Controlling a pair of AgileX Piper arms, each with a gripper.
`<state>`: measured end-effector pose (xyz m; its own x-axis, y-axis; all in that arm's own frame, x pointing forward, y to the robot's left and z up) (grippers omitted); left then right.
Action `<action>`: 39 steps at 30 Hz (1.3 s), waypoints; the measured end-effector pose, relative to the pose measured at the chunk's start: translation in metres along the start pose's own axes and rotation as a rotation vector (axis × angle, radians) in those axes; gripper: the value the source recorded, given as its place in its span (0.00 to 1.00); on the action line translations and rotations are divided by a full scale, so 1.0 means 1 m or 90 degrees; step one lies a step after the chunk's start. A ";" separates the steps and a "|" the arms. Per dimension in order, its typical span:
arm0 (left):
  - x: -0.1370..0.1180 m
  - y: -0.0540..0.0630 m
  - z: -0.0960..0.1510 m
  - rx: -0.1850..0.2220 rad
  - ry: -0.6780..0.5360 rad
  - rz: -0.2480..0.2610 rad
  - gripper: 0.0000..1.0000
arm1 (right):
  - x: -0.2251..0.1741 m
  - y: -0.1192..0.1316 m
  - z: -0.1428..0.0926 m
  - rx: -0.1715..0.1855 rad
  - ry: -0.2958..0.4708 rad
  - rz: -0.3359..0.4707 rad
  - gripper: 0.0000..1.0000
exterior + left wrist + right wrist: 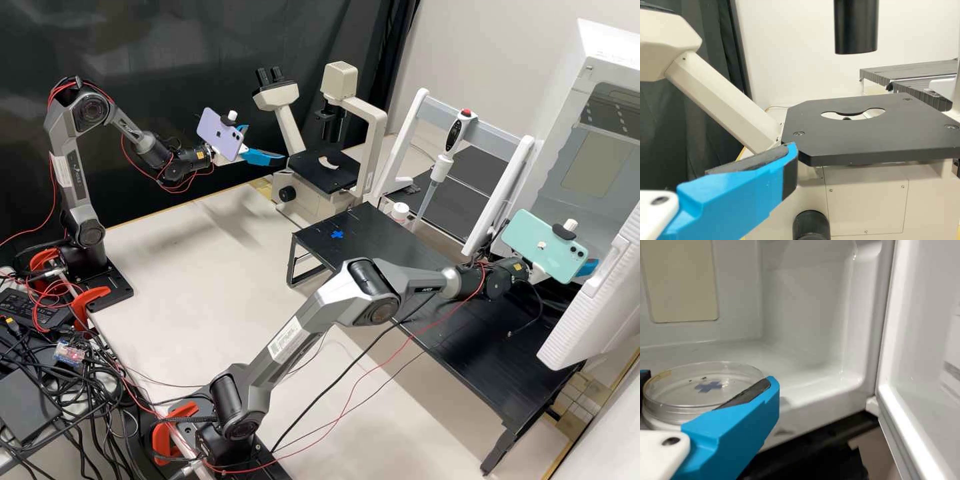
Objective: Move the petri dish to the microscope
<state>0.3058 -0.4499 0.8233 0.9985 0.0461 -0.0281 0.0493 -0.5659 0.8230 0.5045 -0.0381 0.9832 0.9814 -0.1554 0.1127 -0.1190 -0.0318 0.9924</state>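
Petri dish (pixel 680 392) lay level in white cabinet (pixel 805 315); right gripper (pixel 708 378) around it, presumably to lift it flat; whether gripped, could not tell; left gripper (pixel 267 143) wide beside microscope stage (pixel 865 137), probably keeping the target clear.

Petri dish (pixel 675 392): clear, round, shallow, roughly level, at the white cabinet (pixel 805 305) opening, between right pincer's (pixel 587 268) blue fingers (pixel 740 435), which are closed against its sides. Blue cross (pixel 708 386) shows through it. Can't tell if its base touches the cabinet floor. Microscope (pixel 340 81): cream body, black eyepieces (pixel 269 75), upright at bench's (pixel 200 233) far side; flat black stage (pixel 865 140), bare round cutout.
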 end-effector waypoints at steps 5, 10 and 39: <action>0.000 0.000 0.000 0.000 0.000 0.000 1.00 | -0.027 0.005 0.000 0.008 0.010 0.019 0.00; 0.000 0.000 0.000 0.000 0.000 0.000 1.00 | -0.058 0.001 -0.003 -0.004 0.025 0.029 0.00; 0.000 0.000 0.000 0.000 0.000 0.000 1.00 | -0.249 -0.081 -0.058 -0.017 0.257 -0.016 0.00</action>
<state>0.3058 -0.4499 0.8233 0.9985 0.0461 -0.0281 0.0493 -0.5659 0.8230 0.2787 0.0606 0.8775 0.9649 0.2454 0.0932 -0.0951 -0.0042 0.9955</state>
